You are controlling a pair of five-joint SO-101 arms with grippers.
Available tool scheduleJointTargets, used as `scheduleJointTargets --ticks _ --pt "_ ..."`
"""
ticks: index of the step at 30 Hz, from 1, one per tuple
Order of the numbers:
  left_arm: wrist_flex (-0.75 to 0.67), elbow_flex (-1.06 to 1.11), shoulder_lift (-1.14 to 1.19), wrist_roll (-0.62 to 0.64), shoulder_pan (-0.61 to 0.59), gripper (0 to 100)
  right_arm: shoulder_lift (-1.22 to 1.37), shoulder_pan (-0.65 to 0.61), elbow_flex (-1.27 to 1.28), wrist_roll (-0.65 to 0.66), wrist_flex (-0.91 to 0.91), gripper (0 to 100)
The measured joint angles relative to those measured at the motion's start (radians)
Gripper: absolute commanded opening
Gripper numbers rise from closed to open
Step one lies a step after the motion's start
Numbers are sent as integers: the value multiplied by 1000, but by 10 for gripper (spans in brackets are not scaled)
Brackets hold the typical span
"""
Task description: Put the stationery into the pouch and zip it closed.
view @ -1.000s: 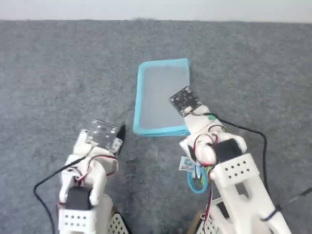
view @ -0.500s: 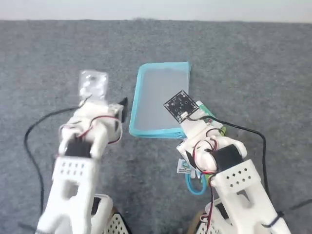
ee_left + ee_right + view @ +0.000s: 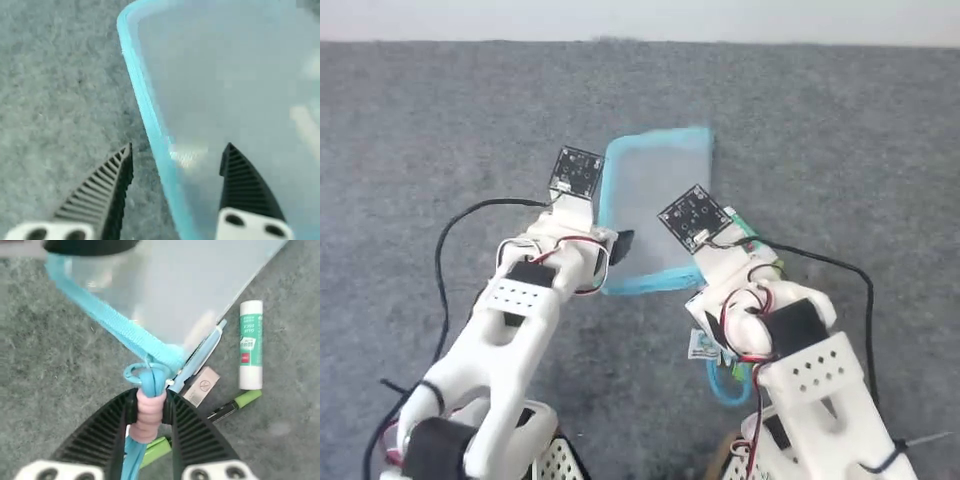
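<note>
- right hand: clamped tight on the zip pull, a pink grip on a blue cord, at one corner of the pouch
- left hand: wide open, holding nothing; we see its fingers astride the pouch's blue long edge, one over the bench, the other over the clear face
- pouch lies flat on the grey bench between the two arms, clear panel up, blue trim round it
- outside the pouch, on the bench near the corner the right hand holds, we see: glue stick, green marker, small tan block
- tan block sits just beside the pouch's edge; glue stick lies a little further out
- light blue pen runs along that same edge; we cannot tell whether it is inside the pouch or out
</note>
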Motion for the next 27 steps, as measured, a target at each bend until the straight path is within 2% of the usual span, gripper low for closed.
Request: scheduleJointTargets --ticks 8,13,17,23,27 --pt "-2 0 9 -3 9 271 21 -2 -376 12 170 7" --pt "-2 0 9 -3 91 271 209 6 -551 12 186 7" --pt "-2 0 9 -3 121 271 319 -44 -637 12 178 7" --pt "-3 12 9 12 121 272 325 -167 -710 12 176 7" --pt "3 37 -68 71 41 272 311 -173 -707 26 176 7"
